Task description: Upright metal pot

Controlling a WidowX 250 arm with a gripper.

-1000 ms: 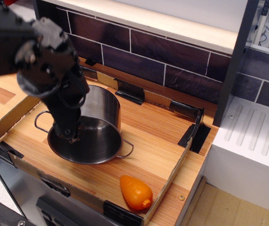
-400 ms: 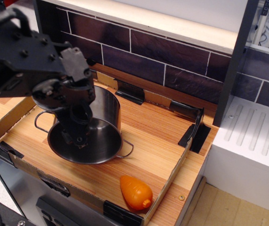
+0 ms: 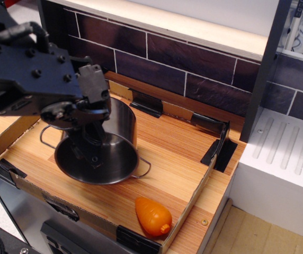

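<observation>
The metal pot (image 3: 121, 120) is a large shiny steel pot with thin wire loop handles. It lies tipped on the left of the wooden board, its mouth facing the front and its outer wall showing behind the mouth. My black gripper (image 3: 90, 153) reaches down from the upper left into the pot's mouth, fingers close to the upper rim and inner wall. The arm's bulk hides the fingertips, so I cannot tell whether they are shut on the rim. One handle (image 3: 143, 168) sticks out at the lower right of the rim.
An orange toy carrot (image 3: 152, 216) lies at the board's front edge. A low cardboard wall (image 3: 195, 194) held with black tape rims the board. A dark tiled wall (image 3: 194, 66) stands behind. A white ribbed counter (image 3: 286, 153) stands at the right.
The arm has swung lower and to the right over the pot, and its fingers have moved slightly deeper into the mouth. The pot has barely shifted.
</observation>
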